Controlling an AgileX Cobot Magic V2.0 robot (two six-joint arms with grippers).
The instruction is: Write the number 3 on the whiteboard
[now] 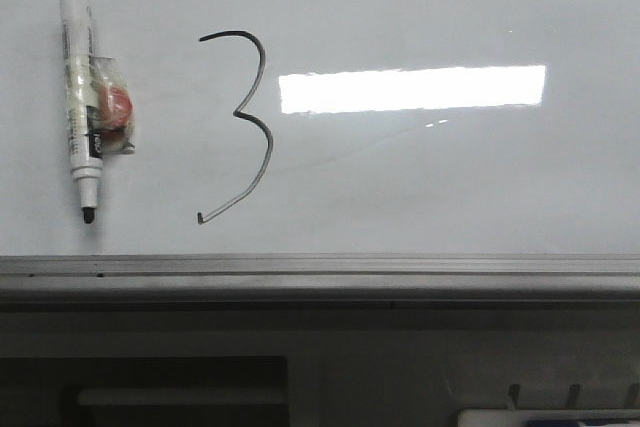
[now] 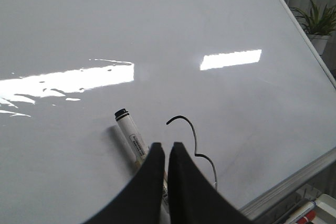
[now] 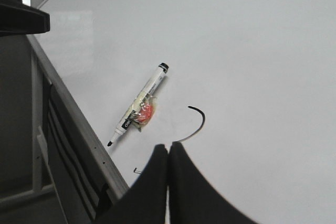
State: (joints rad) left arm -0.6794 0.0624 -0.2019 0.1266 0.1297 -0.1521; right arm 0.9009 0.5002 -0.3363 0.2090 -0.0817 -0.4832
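Black 3 [image 1: 243, 125] drawn on whiteboard [image 1: 450, 187], left of bright reflection. Uncapped marker [image 1: 82, 97] lies just left of it, tip toward bottom rail [image 1: 320, 269]. Left gripper [image 2: 168, 148] and right gripper [image 3: 168, 149]: jaws pressed together, holding nothing.

A marker pen [image 1: 80, 97] lies on the whiteboard [image 1: 450, 177], tip toward six o'clock. The number 3 [image 1: 240, 127] sits near it at three o'clock. A rail [image 1: 400, 272] runs along the board's six o'clock edge.
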